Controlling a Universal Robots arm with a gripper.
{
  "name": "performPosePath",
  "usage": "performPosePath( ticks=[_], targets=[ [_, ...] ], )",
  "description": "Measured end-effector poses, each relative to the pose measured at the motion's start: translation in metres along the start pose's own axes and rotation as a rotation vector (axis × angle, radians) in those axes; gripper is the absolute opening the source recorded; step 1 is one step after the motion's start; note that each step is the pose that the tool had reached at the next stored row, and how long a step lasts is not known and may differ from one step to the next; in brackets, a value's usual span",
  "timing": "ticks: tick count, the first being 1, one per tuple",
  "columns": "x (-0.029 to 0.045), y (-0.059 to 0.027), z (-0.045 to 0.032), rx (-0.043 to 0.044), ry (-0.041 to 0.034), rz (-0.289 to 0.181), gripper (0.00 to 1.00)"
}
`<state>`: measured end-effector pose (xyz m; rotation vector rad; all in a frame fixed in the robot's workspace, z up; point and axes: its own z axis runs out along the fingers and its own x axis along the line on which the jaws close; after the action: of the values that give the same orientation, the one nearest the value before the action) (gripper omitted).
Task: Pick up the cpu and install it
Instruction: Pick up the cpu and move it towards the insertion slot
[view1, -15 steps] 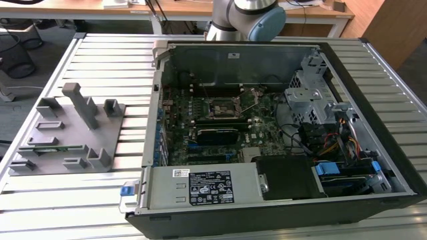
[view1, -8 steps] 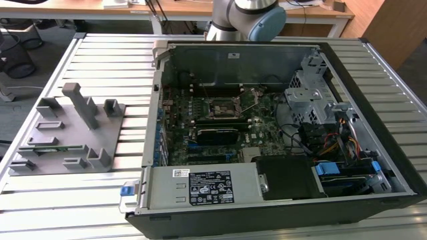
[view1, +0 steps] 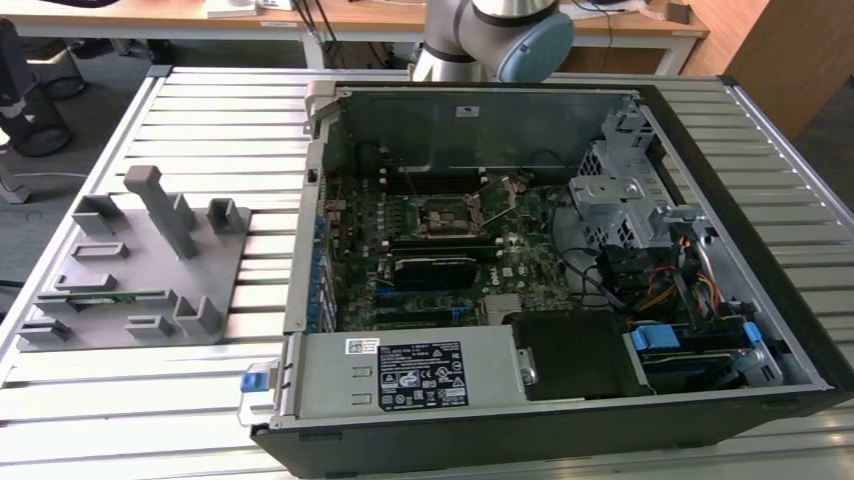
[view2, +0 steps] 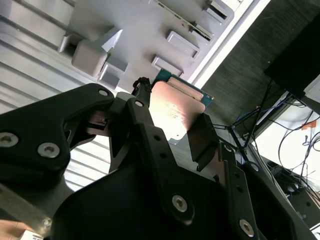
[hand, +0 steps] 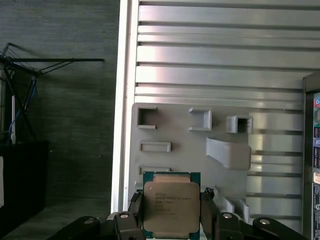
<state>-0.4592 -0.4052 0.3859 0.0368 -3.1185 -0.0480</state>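
Note:
The cpu (hand: 171, 205) is a flat square chip with a silver top and a thin green rim. It sits between the black fingers (hand: 207, 209) of my gripper (hand: 171, 212), which is shut on its two opposite edges. The second wrist view shows the same: the cpu (view2: 175, 107) is clamped in the gripper (view2: 172, 120) and held in the air above the grey parts fixture (view2: 125, 30). In the exterior view the open socket (view1: 441, 215) lies on the motherboard inside the computer case (view1: 314, 230).
The grey fixture (view1: 134, 260), with upright posts and slots, stands on the slatted metal table (view1: 200, 100) at the exterior view's left of the case. The arm's base (view1: 494, 35) rises behind the case. A power supply (view1: 400, 372), drive cage (view1: 621, 195) and cables crowd the case.

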Motion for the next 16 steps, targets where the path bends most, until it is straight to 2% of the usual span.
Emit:
performPosePath(
  ticks=[6,16],
  targets=[
    [-0.0256,-0.0006,-0.0005,0.0,0.0001,0.0,0.54],
    [-0.0592,-0.0014,-0.0014,0.0,0.0004,0.0,0.54]
  ],
)
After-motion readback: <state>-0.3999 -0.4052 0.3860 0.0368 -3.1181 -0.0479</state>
